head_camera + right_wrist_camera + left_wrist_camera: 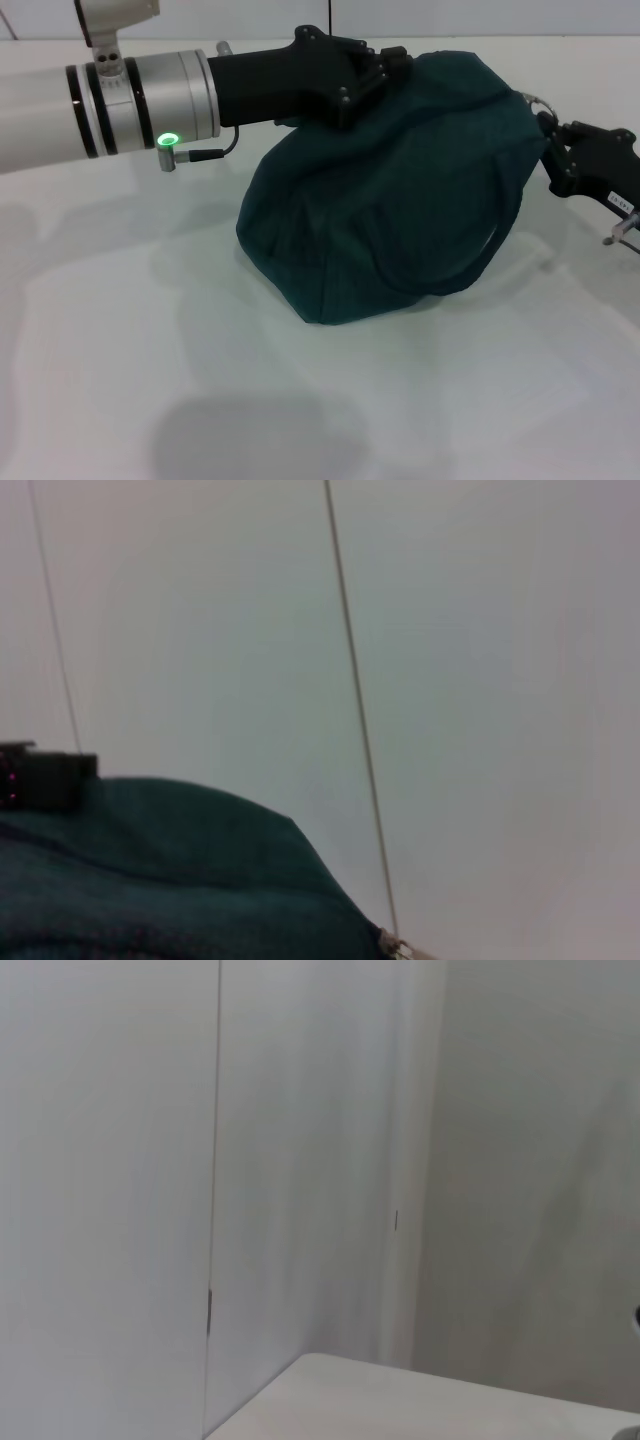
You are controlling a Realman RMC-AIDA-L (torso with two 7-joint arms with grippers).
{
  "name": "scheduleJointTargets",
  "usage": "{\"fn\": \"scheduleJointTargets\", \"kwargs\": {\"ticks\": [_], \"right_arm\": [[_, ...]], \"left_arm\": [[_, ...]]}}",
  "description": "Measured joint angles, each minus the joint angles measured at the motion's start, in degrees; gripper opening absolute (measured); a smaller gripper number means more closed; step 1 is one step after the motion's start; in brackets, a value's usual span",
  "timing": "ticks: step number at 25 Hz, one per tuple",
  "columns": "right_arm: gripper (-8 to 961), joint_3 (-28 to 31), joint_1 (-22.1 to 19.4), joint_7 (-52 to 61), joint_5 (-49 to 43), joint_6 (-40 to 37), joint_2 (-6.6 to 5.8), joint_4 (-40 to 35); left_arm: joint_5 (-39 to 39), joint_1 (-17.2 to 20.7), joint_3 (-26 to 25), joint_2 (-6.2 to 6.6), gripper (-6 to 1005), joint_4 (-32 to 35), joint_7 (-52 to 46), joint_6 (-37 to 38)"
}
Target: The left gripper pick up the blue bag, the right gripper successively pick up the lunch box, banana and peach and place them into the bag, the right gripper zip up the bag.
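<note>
The blue bag point(400, 190) sits on the white table, bulging and closed across the top. My left gripper point(392, 62), on the silver wrist with the green light, is shut on the bag's top left edge. My right gripper point(550, 140), on the black arm, sits against the bag's right end, just below the metal ring pull point(537, 101). The right wrist view shows the bag's fabric point(170, 880) and a bit of zipper metal point(395, 948). The lunch box, banana and peach are out of view.
The white table point(200, 380) spreads in front of and to the left of the bag. A pale wall stands behind it. The left wrist view shows only the wall and a table corner point(420, 1405).
</note>
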Motion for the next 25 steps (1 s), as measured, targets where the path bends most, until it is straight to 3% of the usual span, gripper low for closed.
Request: {"fn": "scheduleJointTargets", "kwargs": {"ticks": [17,25], "right_arm": [[14,0.4,-0.9,0.7,0.4,2.1,-0.19,0.1],[23,0.2,-0.9,4.2,0.1,1.9,-0.21,-0.5]], "left_arm": [[-0.4,-0.6,0.1,0.15,27,0.0,-0.8,0.1],[-2.0,-0.1,0.3,-0.22,105,-0.5,0.1,-0.5]]}}
